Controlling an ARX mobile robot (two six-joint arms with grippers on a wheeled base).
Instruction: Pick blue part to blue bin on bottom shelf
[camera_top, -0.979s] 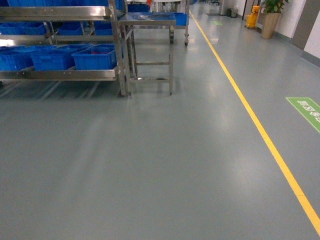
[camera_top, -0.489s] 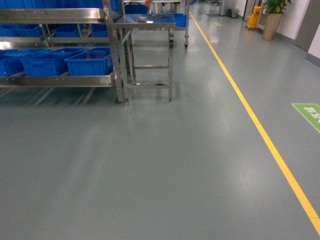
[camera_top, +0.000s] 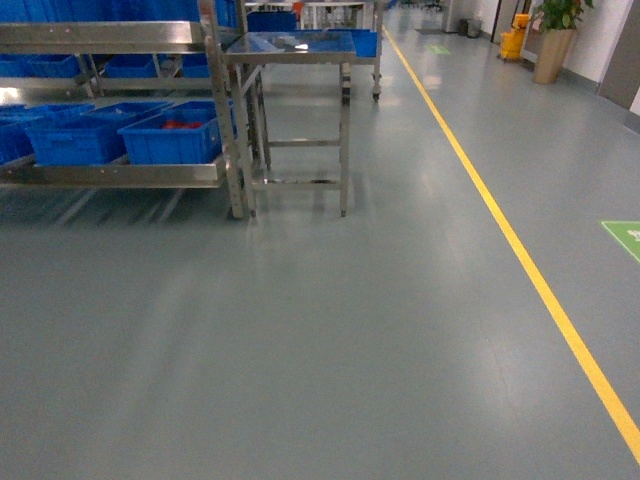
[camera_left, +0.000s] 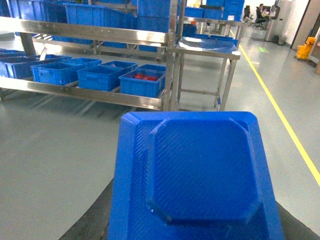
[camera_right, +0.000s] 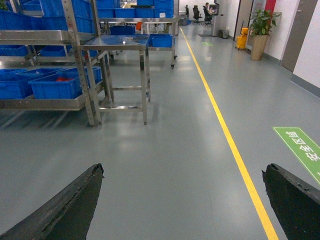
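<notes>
Left tool (camera_left: 192, 220) clamps blue part (camera_left: 192, 175); right tool (camera_right: 182, 200) spread, empty; bottom shelf (camera_top: 110, 172) far ahead.

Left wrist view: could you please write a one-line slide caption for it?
Left gripper carries a blue part toward the bottom shelf of blue bins.

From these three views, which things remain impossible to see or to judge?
- Left pincer: the blue part fills the lower left wrist view and hides the fingers, so the grip cannot be judged.
- Both arms: absent from the head view.
- Red contents of the nearest blue bin on the bottom shelf: too small to identify.
- Items on the steel table: small and blurred by glare.
- Right pincer: the bottom edge cuts off its wide-apart fingers.
</notes>
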